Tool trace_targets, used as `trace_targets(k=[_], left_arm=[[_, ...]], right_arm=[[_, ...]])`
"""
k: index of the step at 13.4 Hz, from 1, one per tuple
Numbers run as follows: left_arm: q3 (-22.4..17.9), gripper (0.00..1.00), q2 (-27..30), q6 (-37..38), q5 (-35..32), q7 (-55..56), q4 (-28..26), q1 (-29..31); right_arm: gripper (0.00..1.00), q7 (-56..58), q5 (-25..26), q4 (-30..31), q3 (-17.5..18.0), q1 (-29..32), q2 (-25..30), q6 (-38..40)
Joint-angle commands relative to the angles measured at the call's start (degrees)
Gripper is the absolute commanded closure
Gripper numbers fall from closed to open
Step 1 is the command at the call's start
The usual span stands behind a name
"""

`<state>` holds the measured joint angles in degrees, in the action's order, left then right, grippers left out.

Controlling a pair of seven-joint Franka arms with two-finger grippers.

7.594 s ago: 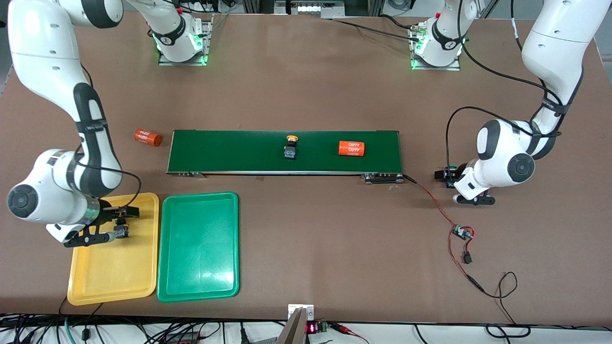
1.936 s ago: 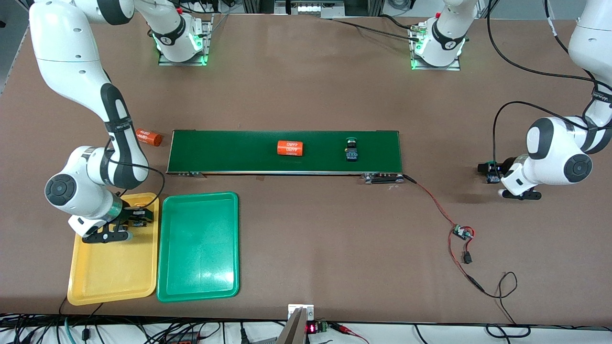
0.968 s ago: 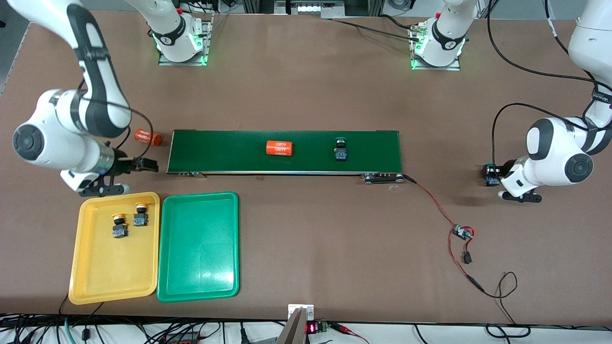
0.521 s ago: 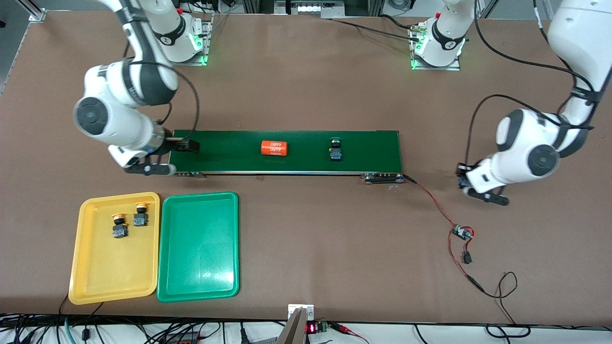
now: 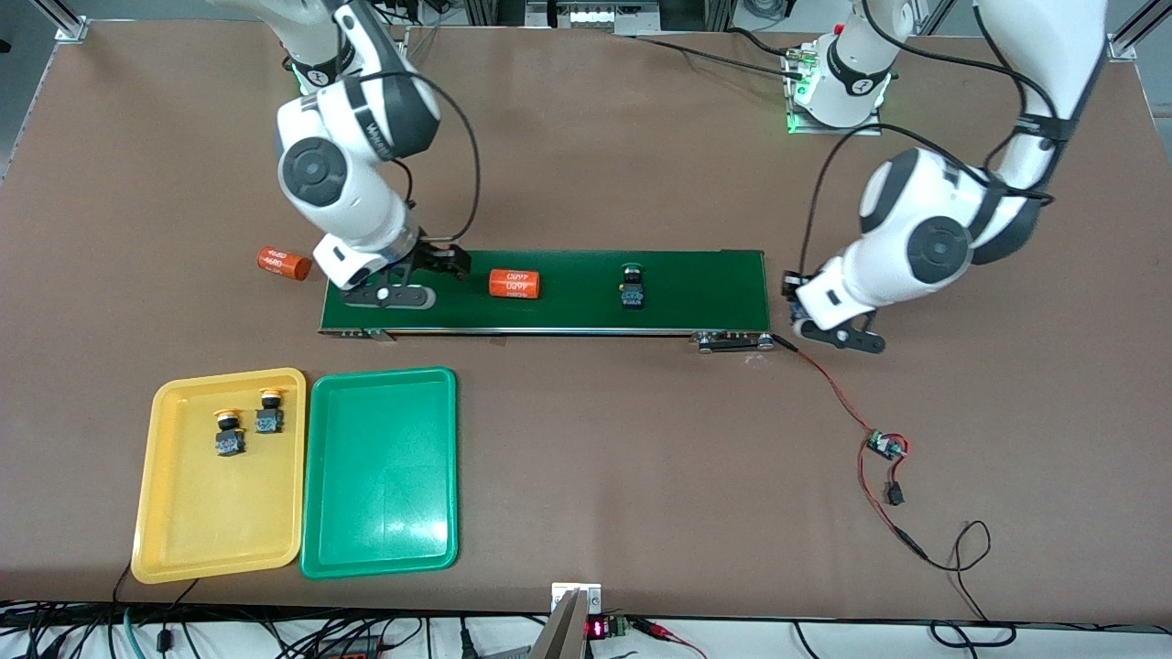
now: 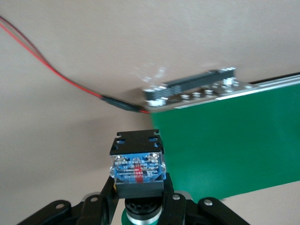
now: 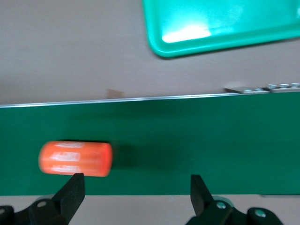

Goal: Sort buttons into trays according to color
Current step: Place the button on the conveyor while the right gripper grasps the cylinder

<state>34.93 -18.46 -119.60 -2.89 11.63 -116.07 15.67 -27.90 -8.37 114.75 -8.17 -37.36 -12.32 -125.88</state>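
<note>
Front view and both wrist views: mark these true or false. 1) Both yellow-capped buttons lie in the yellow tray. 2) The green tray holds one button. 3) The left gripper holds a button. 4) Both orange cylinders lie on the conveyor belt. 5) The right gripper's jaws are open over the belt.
1) True: both yellow-capped buttons lie in the yellow tray.
2) False: the green tray holds nothing.
3) True: the left gripper is shut on a green-capped button, beside the conveyor belt end.
4) False: one orange cylinder lies on the belt; the other cylinder lies on the table beside it.
5) True: the right gripper is open, holding nothing.
</note>
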Motion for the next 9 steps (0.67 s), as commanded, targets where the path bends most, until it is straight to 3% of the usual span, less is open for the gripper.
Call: trace_targets(k=[1, 4, 9], left_arm=[[-0.48, 0.98, 0.36, -1.07, 3.67, 5.75, -1.35, -3.88], [-0.56, 0.98, -0.35, -1.86, 5.0, 7.18, -1.35, -5.82], [-0.65, 0.97, -3.69, -8.72, 5.0, 8.58, -3.28, -7.76]], right_arm=[[0.0, -8.54, 6.57, 1.61, -0.53, -3.76, -1.37, -4.62], [0.0, -11.03, 7.84, 1.88, -0.53, -4.83, -3.41, -9.2], [0.0, -11.03, 7.84, 1.88, -0.44, -4.65, -3.41, -9.47]])
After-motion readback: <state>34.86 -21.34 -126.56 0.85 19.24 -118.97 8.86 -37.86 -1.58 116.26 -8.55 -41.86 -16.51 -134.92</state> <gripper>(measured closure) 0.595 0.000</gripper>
